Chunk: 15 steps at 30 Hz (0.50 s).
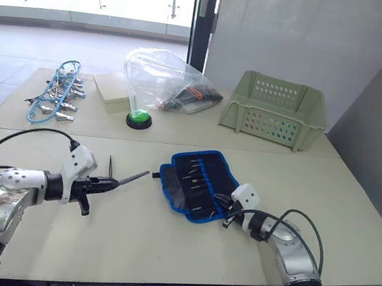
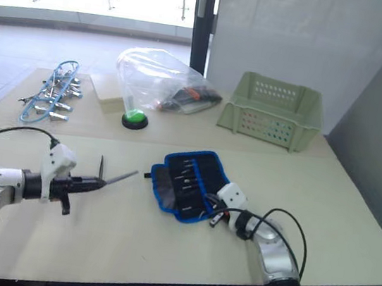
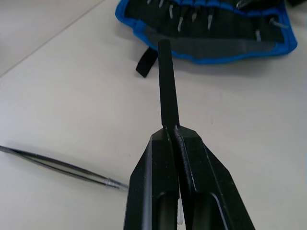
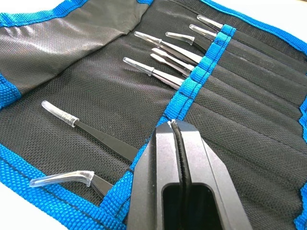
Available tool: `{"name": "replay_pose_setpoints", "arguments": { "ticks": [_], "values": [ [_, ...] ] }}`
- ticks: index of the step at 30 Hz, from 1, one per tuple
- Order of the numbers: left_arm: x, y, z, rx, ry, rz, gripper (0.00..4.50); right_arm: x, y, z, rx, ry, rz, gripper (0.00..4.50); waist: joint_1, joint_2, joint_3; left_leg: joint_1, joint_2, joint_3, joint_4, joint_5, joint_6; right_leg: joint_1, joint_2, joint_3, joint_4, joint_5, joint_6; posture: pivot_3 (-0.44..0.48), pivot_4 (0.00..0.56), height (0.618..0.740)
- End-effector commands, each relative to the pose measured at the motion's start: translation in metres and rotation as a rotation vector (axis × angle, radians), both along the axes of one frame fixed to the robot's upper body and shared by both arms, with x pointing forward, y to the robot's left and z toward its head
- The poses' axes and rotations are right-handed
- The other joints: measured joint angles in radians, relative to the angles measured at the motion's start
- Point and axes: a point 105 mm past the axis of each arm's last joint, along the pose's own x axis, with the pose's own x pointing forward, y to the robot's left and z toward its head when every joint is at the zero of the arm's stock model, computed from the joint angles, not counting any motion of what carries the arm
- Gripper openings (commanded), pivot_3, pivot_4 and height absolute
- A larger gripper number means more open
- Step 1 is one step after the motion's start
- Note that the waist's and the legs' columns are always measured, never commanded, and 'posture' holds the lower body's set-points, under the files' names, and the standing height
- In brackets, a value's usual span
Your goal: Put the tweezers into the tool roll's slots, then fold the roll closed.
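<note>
here the left hand (image 1: 112, 184) reaches out level over the worktop (image 1: 161, 253), forearm low, its fingers pressed together on one pair of tweezers (image 1: 133, 177) that sticks out ahead toward the tool roll (image 1: 196, 183) without touching it. the right hand (image 1: 227, 212) lies low at the near right corner of the roll, arm bent in from the right, and its fingers are pressed together on the fabric by the blue band.

the roll lies open and flat in the middle of the worktop, its short strap (image 3: 145, 61) poking out toward the left hand. the left wrist view shows the gripped tweezers as a black bar aimed at the roll, and a second loose pair (image 3: 62, 167) lying flat on the worktop just beside the hand; from the head this loose pair (image 1: 110, 166) is a thin dark line near the hand. the right wrist view shows the slots (image 4: 259, 96) close up, with clear-capped tips (image 4: 60, 111) standing out past the blue band: i count about eight there, some overlapping.

at the far side sit one pale green basket (image 1: 275, 110), one clear plastic bag (image 1: 161, 78), one green button (image 1: 138, 117), one pale flat block (image 1: 111, 90) and a bunch of metal clips with blue cord (image 1: 57, 93).
</note>
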Motion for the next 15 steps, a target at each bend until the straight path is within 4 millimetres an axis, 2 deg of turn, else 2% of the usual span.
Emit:
{"name": "replay_pose_setpoints", "arguments": {
  "ticks": [1,5,8,15],
  "values": [
    [-0.001,-0.034,0.035,0.042,-0.034,-0.134,0.02,-0.023,0.011,-0.050,-0.070,0.185,0.060,0.00,0.000,-0.003,0.000,0.000,0.000,0.000,0.000,0.000,0.000,0.000,0.000,0.000,0.000,0.000,0.000,0.000,0.150,0.740],
    [0.004,-0.050,0.034,0.155,0.130,-0.145,0.02,-0.022,0.010,-0.052,-0.076,0.191,0.041,0.00,-0.013,-0.002,0.000,0.001,-0.001,0.000,0.000,0.000,0.000,0.000,0.001,0.001,0.000,-0.001,0.001,0.000,0.150,0.740],
    [0.009,-0.066,0.044,0.177,0.121,-0.195,0.02,-0.023,0.008,-0.051,-0.071,0.190,0.033,0.00,-0.016,-0.003,-0.001,0.000,-0.001,0.000,-0.001,-0.001,0.001,0.000,0.002,0.003,0.000,-0.003,0.005,0.000,0.150,0.740],
    [0.025,-0.104,0.026,0.338,0.102,-0.294,0.02,-0.028,0.005,-0.053,-0.067,0.193,0.010,0.00,-0.005,-0.003,-0.001,0.000,-0.001,0.001,-0.001,-0.001,0.001,0.000,0.002,0.004,-0.001,-0.003,0.005,0.000,0.150,0.740]
  ]
}}
